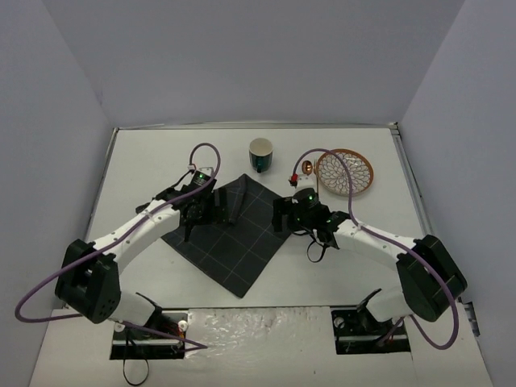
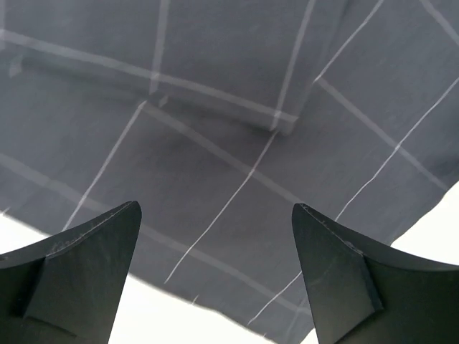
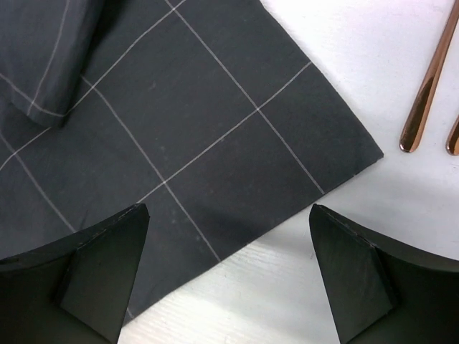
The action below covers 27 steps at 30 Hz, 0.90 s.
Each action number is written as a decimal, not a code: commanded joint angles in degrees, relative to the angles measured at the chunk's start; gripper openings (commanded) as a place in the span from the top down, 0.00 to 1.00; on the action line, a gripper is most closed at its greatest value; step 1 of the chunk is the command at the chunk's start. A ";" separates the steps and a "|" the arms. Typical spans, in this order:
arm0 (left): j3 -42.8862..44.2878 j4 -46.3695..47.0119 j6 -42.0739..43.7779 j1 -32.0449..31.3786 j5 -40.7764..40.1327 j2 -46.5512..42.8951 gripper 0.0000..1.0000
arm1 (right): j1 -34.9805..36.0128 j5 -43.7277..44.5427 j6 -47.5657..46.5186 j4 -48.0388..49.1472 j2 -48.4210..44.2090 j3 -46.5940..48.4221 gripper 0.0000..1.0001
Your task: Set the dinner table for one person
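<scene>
Dark grey grid-lined cloth placemat (image 1: 234,242) lies diagonal mid-way on your large white rectangular desk (image 1: 145,153), one part folded over. Your left hand (image 2: 215,209) hangs over the mat's left edge, jaws spread wide. Your right hand (image 3: 229,209) hangs over its right corner, likewise spread. Two shiny copper cutlery handles (image 3: 427,86) rest just beside that corner. Dark-sided round cup (image 1: 260,155) and patterned orange-rimmed round plate (image 1: 345,172) stand farther back.

Overhead view looks down from behind; both wrist views closely share the placemat (image 1: 230,242).
</scene>
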 commanded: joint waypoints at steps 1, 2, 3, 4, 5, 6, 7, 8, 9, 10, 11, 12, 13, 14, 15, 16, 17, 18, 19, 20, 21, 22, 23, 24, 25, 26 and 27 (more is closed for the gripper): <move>3.56 9.51 0.03 -2.19 2.64 2.19 0.18 | 1.65 5.20 1.45 6.89 2.86 2.18 0.14; 4.17 9.79 0.41 -3.12 2.20 3.21 0.18 | 1.89 5.36 1.36 7.22 3.52 2.12 0.17; 4.84 9.84 1.07 -3.89 1.18 4.63 0.18 | 1.98 5.49 1.27 7.40 4.06 2.16 0.20; 5.73 9.80 1.65 -4.67 0.20 5.95 0.18 | 2.13 5.55 1.20 7.75 4.76 2.19 0.21; 6.90 9.65 2.11 -5.49 -0.72 7.12 0.19 | 2.33 5.50 1.15 8.31 5.68 2.19 0.23; 7.88 9.56 2.52 -5.86 -1.58 8.42 0.20 | 2.39 5.21 1.09 8.65 6.44 2.19 0.23; 8.62 9.43 2.91 -6.02 -2.46 9.73 0.21 | 2.41 4.89 1.02 8.85 7.02 2.21 0.24; 9.08 9.17 3.30 -6.08 -3.44 10.97 0.22 | 2.48 4.70 0.96 8.91 7.35 2.27 0.25; 9.53 8.99 3.57 -6.26 -3.45 11.69 0.24 | 2.74 4.69 0.96 9.00 7.62 2.19 0.25; 10.34 8.82 3.97 -6.56 -4.23 12.74 0.26 | 2.84 4.73 0.96 9.14 7.99 1.98 0.26; 11.16 8.65 4.38 -6.87 -5.01 13.79 0.28 | 2.94 4.76 0.96 9.27 8.36 1.78 0.26; 11.90 8.44 4.78 -7.16 -5.67 14.79 0.30 | 3.00 4.78 0.93 9.42 8.65 1.62 0.26; 12.55 8.17 5.15 -7.43 -6.16 15.71 0.31 | 3.00 4.78 0.88 9.58 8.81 1.51 0.26; 13.06 7.93 5.42 -7.61 -7.06 16.46 0.32 | 3.00 4.84 0.81 9.62 9.09 1.42 0.26; 13.57 7.61 5.56 -7.67 -7.40 17.23 0.33 | 2.95 4.87 0.78 9.62 9.32 1.40 0.26; 14.23 7.09 5.69 -7.69 -7.89 18.30 0.34 | 2.94 4.84 0.78 9.59 9.45 1.37 0.27; 14.95 6.48 5.84 -7.73 -8.61 19.52 0.36 | 2.98 4.80 0.78 9.55 9.57 1.33 0.27; 15.49 6.02 5.97 -7.78 -9.17 20.45 0.39 | 3.00 4.75 0.75 9.50 9.66 1.28 0.27; 15.71 5.81 6.04 -7.84 -9.47 20.91 0.42 | 3.00 4.69 0.69 9.44 9.73 1.22 0.27; 15.87 5.72 6.13 -7.87 -9.75 21.46 0.44 | 3.00 4.72 0.70 9.45 9.72 1.20 0.27; 15.99 5.61 6.25 -8.04 -10.15 22.20 0.46 | 3.00 4.89 0.76 9.51 9.66 1.03 0.27; 15.98 5.61 6.29 -8.16 -10.41 22.71 0.48 | 3.00 4.95 0.73 9.48 9.59 0.91 0.27; 15.95 5.67 6.34 -8.38 -10.64 23.14 0.50 | 3.00 4.96 0.69 9.42 9.55 0.84 0.27; 15.95 5.72 6.43 -8.68 -10.90 23.62 0.52 | 3.00 4.96 0.69 9.37 9.55 0.80 0.27; 16.02 5.73 6.49 -8.90 -11.12 24.00 0.54 | 3.00 4.96 0.68 9.32 9.55 0.78 0.27; 16.14 5.73 6.52 -9.05 -11.30 24.31 0.56 | 3.00 4.96 0.64 9.26 9.55 0.78 0.27; 16.26 5.74 6.55 -9.21 -11.49 24.62 0.59 | 3.00 4.96 0.61 9.19 9.55 0.78 0.27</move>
